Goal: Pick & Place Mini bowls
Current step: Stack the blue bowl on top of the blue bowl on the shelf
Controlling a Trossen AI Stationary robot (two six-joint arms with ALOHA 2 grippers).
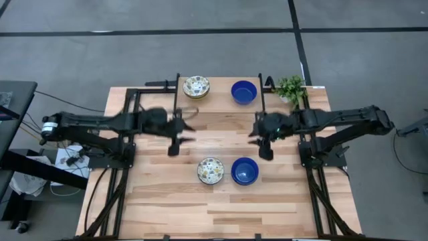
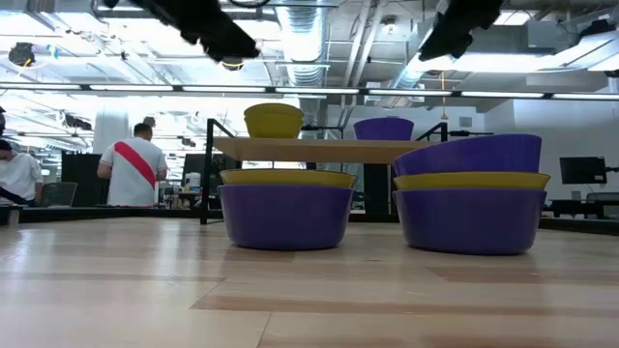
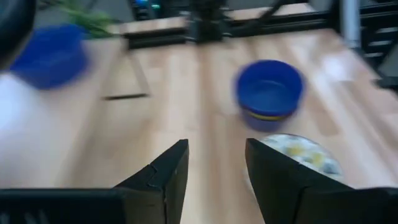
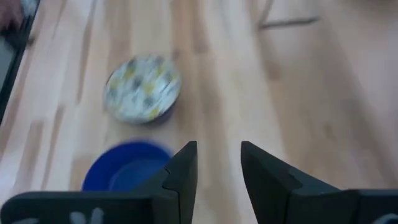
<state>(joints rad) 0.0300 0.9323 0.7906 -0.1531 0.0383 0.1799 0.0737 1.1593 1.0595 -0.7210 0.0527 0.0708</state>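
Table point(image 1: 167, 201): light wooden slats, with a raised shelf point(image 1: 217, 102) along the far edge. A small green plant point(image 1: 291, 88) sits at the shelf's right end and is not my concern.

Arms: both of mine reach in from the sides and hang above the middle of the table, clear of everything. My left gripper point(image 1: 175, 142) has its fingers spread with nothing between them; the left wrist view shows bare wood in the gap. My right gripper point(image 1: 266, 144) is likewise parted and empty.

Bowls: four positions. On the shelf, a floral bowl point(image 1: 196, 86) at left and a blue bowl point(image 1: 244, 92) to its right. Nearer me on the table, a floral-topped stack point(image 1: 210, 170) just beside a blue stack point(image 1: 245, 171); the low view shows each of these is several bowls nested.

Judgement: I am between grasps, choosing the next bowl. The table stacks lie closest below both grippers, the floral one nearer my left, the blue nearer my right.

To do it well:
- Centre one finger inside the rim and one outside, not across the full bowl.
- Descend straight down; the two stacks nearly touch, so approach each from its outer side.
- Pinch only the top bowl's wall, lift slowly, and check the one beneath does not cling.
- Move one arm at a time; the grippers are close together.
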